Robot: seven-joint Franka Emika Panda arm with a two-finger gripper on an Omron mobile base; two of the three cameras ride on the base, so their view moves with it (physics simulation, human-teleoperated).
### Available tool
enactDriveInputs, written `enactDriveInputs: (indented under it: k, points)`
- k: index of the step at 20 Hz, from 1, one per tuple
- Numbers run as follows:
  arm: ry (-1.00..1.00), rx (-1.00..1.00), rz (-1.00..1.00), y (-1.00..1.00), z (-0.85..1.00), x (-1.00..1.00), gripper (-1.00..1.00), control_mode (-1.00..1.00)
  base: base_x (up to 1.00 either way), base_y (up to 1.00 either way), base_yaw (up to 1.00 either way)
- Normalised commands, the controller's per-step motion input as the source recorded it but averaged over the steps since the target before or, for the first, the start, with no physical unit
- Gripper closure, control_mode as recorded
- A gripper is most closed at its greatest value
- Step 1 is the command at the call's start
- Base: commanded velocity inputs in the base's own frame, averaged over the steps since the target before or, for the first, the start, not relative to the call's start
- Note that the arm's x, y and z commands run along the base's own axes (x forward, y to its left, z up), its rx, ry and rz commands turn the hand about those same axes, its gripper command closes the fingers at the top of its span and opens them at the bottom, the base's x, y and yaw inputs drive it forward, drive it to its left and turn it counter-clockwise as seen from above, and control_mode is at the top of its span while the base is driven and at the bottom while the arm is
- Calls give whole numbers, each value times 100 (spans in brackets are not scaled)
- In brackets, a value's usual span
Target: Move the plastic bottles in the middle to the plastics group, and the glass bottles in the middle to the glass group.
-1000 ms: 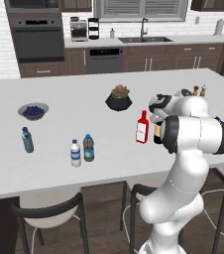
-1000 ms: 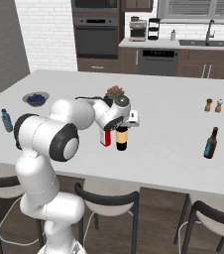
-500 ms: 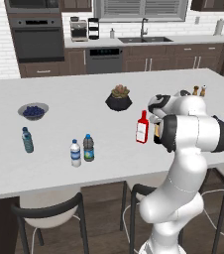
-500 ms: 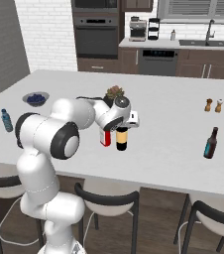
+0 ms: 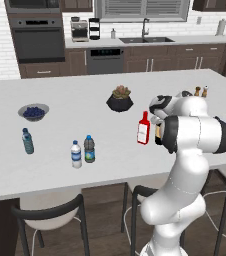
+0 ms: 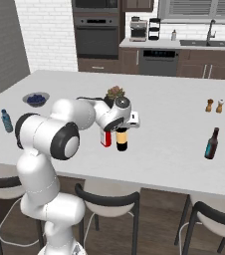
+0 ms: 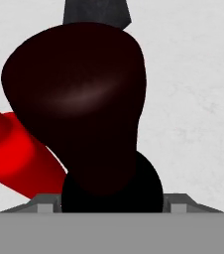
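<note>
Tool point(image 6: 121, 130) over dark brown bottle point(image 6: 121, 139)

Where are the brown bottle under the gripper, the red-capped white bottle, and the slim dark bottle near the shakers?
brown bottle point(image 6: 122, 140): right base view, yellow-orange label.
red-capped white bottle point(image 5: 143, 131): left base view, body label.
slim dark bottle point(image 6: 211, 144): right base view, body.

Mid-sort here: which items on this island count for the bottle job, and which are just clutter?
Job:
- dark brown bottle, under the end effector
- white bottle with red cap
- grey-clear bottle with blue cap
- white-clear water bottle
- teal-tinted bottle
- dark glass bottle

Clutter:
- bowl of blueberries
- potted plant
- salt and pepper shakers
</note>
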Motion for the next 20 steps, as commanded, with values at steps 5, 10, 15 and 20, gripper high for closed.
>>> enactDriveInputs:
  k: [5, 10, 15, 20]
  points:
    - [0, 0, 0, 0, 0, -1, 100, -100, 0, 0, 0]
    - [-6, -2, -1, -25, 42, -25, 100, -100, 0, 0, 0]
    - [-2, 0, -7, -57, 54, -27, 100, -100, 0, 0, 0]
    - [0, 0, -10, -79, 30, -5, 100, -100, 0, 0, 0]
